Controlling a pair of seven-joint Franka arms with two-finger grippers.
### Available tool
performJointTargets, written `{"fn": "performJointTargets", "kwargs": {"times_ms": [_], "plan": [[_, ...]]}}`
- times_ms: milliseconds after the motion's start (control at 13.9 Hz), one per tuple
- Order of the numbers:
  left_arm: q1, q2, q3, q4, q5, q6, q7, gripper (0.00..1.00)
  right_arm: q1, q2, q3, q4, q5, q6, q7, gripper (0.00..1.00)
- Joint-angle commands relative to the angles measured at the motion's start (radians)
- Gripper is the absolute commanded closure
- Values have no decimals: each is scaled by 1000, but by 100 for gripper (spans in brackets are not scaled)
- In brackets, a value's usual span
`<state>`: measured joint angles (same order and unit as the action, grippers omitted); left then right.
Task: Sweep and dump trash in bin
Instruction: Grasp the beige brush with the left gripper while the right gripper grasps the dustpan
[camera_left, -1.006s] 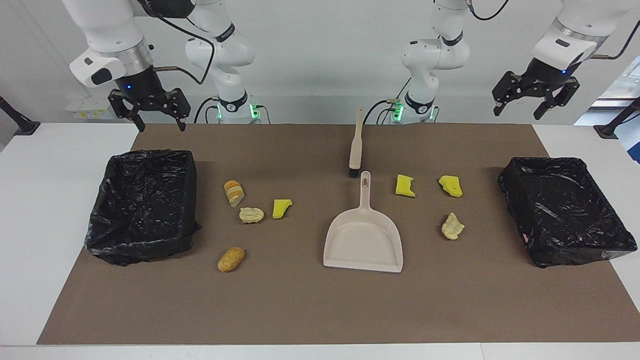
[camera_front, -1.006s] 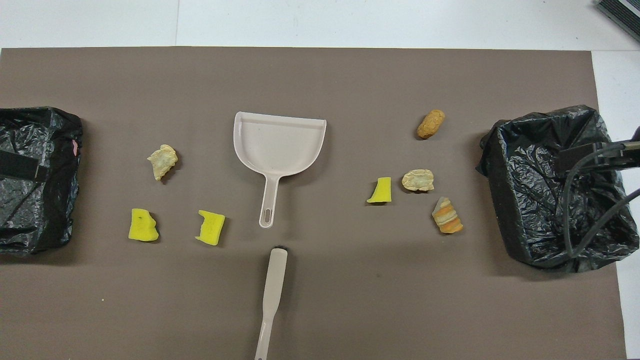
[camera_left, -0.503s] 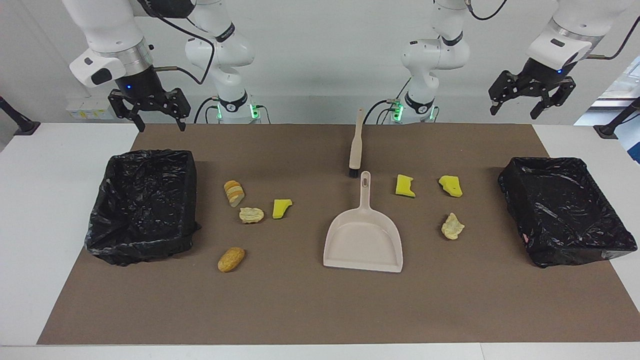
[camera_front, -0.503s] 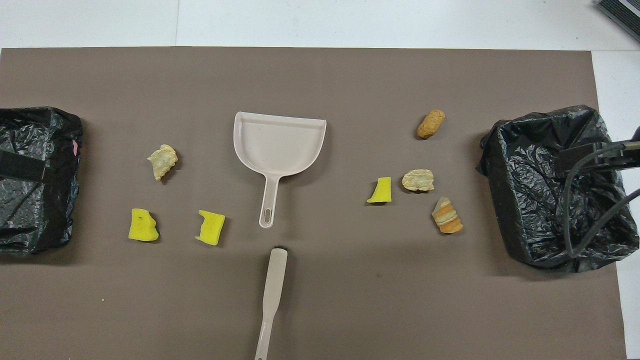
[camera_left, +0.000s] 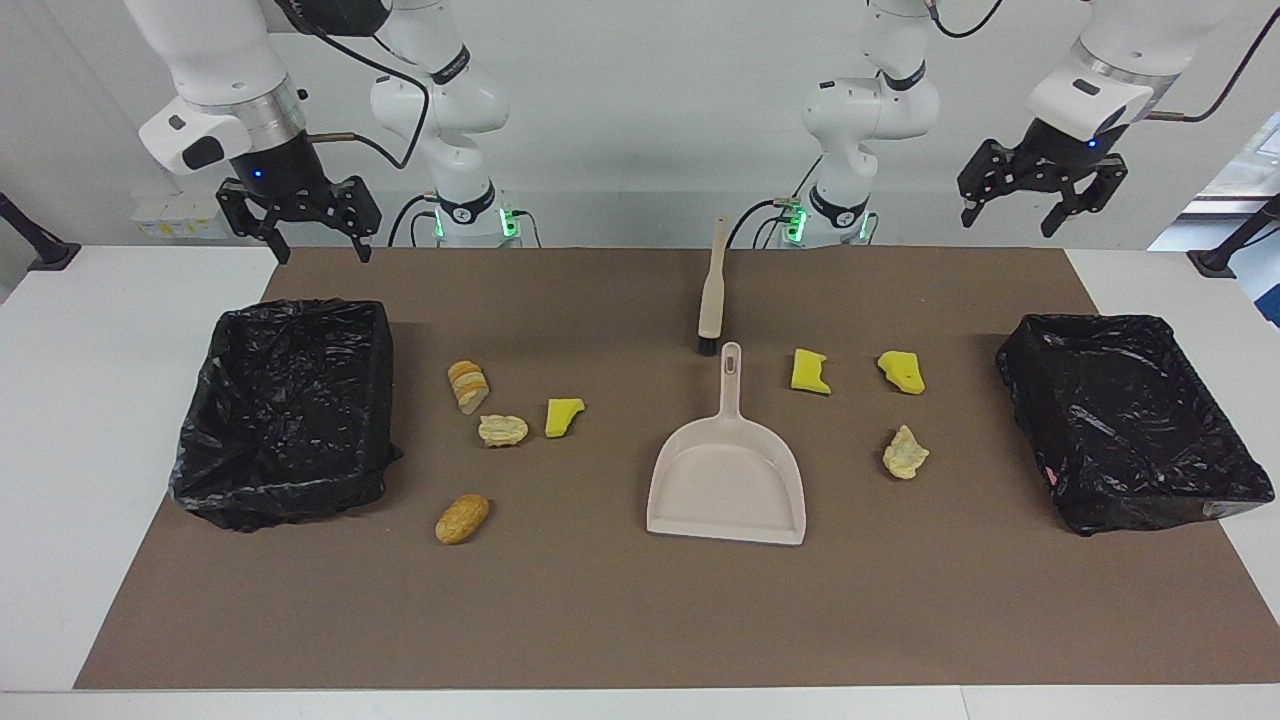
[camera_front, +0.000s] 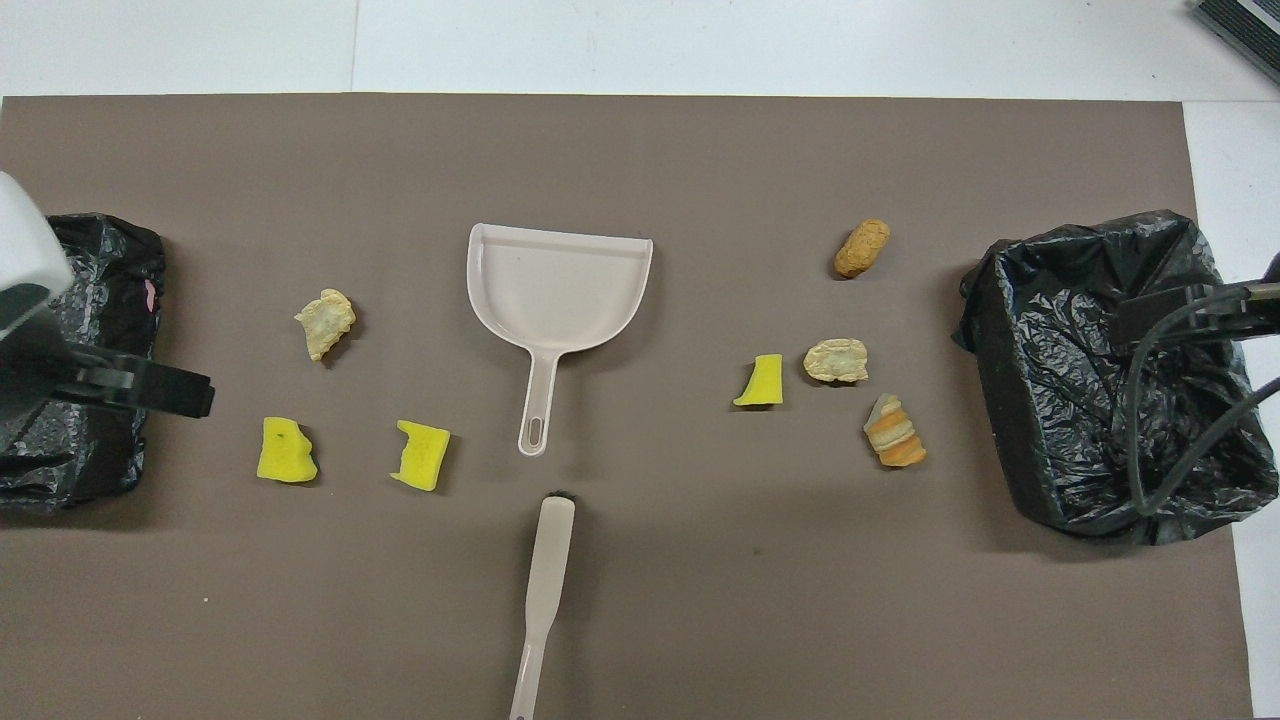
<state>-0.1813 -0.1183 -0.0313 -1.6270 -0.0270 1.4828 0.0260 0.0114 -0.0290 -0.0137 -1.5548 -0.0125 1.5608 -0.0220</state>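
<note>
Facing view: left end effector (camera_left: 1030, 198) up in the air near the left arm's end of the counter (camera_left: 120, 420), fingers spread, empty. Right end effector (camera_left: 312, 240) raised near the bin (camera_left: 285, 410) at the right arm's end, spread, empty. Second bin (camera_left: 1130, 420) at the left arm's end. Brush (camera_left: 711, 290) nearer the robots than the dustpan (camera_left: 728, 480).

Overhead view: trash scattered on the brown mat (camera_front: 640, 620): sponge chunks (camera_front: 286, 451), pale lumps (camera_front: 836, 360), brown roll (camera_front: 862, 248), sliced loaf (camera_front: 894, 431), to either side of the dustpan.
</note>
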Motion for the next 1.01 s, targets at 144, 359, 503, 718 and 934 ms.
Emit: {"fn": "performJointTargets", "kwargs": {"times_ms": [144,359,503,718,934], "plan": [[-206,-191,10,-362,-1,166,-156,0,-5,-19,1,-24,16,12,21,0],[-355,-234,10,-516,-1,282,-286,0,-5,-19,1,-24,16,12,21,0],[-446,-254,10,-600,-4,342,-340,0,-5,-19,1,-24,16,12,21,0],[-573,-259,10,-700,-7,434,-429,0,-5,-20,1,-24,16,12,21,0],[-667,-251,10,-822,-7,531,-494,0,-5,-19,1,-24,16,12,21,0]]}}
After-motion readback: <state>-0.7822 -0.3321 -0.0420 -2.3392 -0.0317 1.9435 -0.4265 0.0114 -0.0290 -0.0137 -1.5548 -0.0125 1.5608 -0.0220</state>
